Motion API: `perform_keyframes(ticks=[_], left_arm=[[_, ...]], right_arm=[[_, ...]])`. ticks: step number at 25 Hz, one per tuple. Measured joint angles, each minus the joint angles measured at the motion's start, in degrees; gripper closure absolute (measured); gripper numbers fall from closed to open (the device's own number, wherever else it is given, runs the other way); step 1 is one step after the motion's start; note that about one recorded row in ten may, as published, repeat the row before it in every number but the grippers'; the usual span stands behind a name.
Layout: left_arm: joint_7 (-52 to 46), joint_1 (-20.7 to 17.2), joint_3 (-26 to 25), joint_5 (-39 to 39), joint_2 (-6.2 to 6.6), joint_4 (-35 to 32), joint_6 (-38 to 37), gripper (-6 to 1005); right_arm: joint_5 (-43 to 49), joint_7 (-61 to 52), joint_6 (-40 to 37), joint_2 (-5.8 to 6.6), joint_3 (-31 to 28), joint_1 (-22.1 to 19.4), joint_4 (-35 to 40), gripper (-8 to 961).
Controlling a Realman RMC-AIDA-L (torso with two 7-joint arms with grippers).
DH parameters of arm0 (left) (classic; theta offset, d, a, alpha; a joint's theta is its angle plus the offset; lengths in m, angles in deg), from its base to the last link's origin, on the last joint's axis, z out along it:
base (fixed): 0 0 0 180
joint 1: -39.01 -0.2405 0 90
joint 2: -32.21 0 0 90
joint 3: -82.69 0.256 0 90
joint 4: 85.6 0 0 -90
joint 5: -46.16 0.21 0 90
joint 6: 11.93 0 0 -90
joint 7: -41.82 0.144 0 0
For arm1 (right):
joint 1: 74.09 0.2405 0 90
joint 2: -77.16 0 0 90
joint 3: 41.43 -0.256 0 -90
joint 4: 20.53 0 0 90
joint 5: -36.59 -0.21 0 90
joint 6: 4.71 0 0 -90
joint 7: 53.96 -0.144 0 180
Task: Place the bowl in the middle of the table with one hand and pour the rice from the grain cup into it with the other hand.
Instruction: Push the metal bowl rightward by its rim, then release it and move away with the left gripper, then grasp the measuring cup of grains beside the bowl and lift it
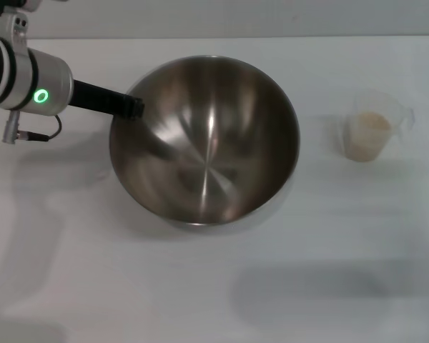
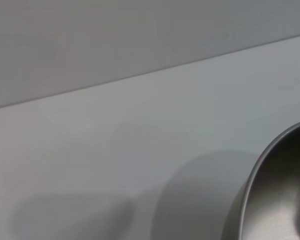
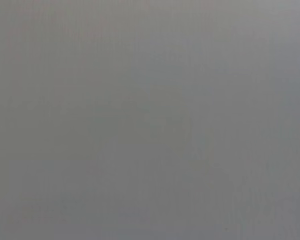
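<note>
While left hand (image 1: pixel 134 107) grips bowl (image 1: pixel 207 143), tilted

Soft even light, glare streaks inside the bowl (image 1: pixel 204 139), faint shadows on the table (image 1: pixel 307 286); right wrist view featureless grey

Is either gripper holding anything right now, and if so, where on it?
The left gripper is at the bowl on its left rim and seems to grip it there. The grain cup stands untouched; the right gripper is out of view.

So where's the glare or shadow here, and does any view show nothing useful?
Head view: bright streaks of glare inside the bowl and a soft shadow on the table. Left wrist view: the bowl's rim casts a shadow. Right wrist view: a featureless grey.
</note>
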Motion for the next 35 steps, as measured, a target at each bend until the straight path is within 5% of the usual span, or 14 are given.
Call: perform_keyframes(ticks=[9, 23, 26, 29, 35], left_arm=[[4.69, 2.92, -0.57, -3.02, 0.07, -8.05, -2.46, 984], [5.39, 2.2, 0.04, -3.27, -0.03, -8.87, -11.04, 837], [5.46, 0.99, 0.09, -3.3, -0.02, -7.76, -15.54, 772], [5.42, -1.46, 0.62, -3.38, -0.05, -6.24, -22.56, 525], [5.4, -7.44, 5.69, -5.68, 0.02, -5.04, -43.2, 425]], right_arm=[[0.0, 0.0, -0.59, 0.0, 0.06, 0.23, 0.0, 385], [0.0, 0.0, -2.0, 0.0, 0.05, -0.09, 0.0, 385], [0.0, 0.0, -2.0, 0.0, 0.05, -0.1, 0.01, 385], [0.0, 0.0, -2.0, 0.05, -0.08, -0.1, 0.0, 385], [-0.01, 0.0, -2.0, 0.09, -0.32, -0.05, 0.0, 385]])
